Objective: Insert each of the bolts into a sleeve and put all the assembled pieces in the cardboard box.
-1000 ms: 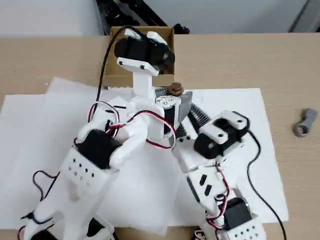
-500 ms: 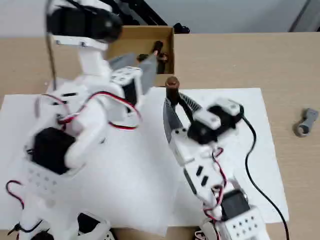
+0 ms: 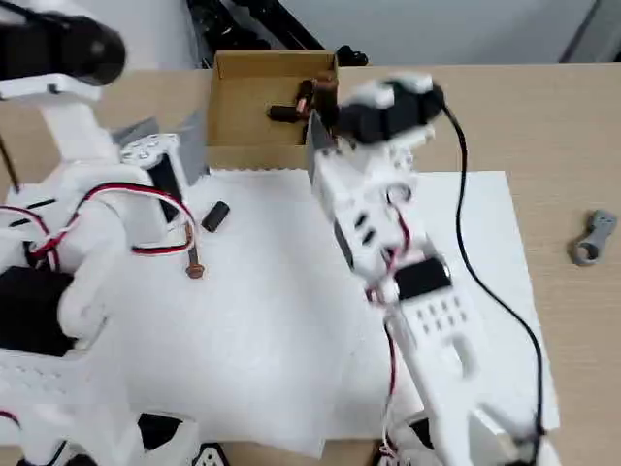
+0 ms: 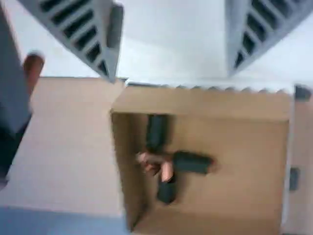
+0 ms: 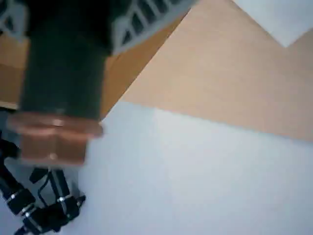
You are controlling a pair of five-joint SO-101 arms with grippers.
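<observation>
Between the ribbed grey plastic fingers (image 5: 146, 17) of the right gripper (image 5: 68, 19) sits a smooth, dark, cylindrical sleeve (image 5: 63, 73). A copper-coloured bolt (image 5: 53, 139) is pushed through it, its flanged head poking out past the fingertips. The gripper is clenched on this sleeve. Just beside it stands the cardboard box (image 3: 233, 107), a brown open-topped carton, and the held piece hangs over the box's side nearest the right arm, which hides part of that wall. Inside the box lie assembled pieces (image 4: 188, 162), dark tubes with copper ends crossing one another; their exact number cannot be told.

The left gripper (image 4: 173, 68) is released, its two ribbed grey fingers spread wide with nothing between them, and the box lies just beyond its fingertips. Back toward that arm's base, on crinkled white paper (image 3: 291, 330), rest a loose sleeve (image 3: 215, 216) and a loose bolt (image 3: 194, 268), near each other but apart. Well away from both grippers, a small grey part (image 3: 594, 238) lies on the bare wooden surface (image 3: 543, 126).
</observation>
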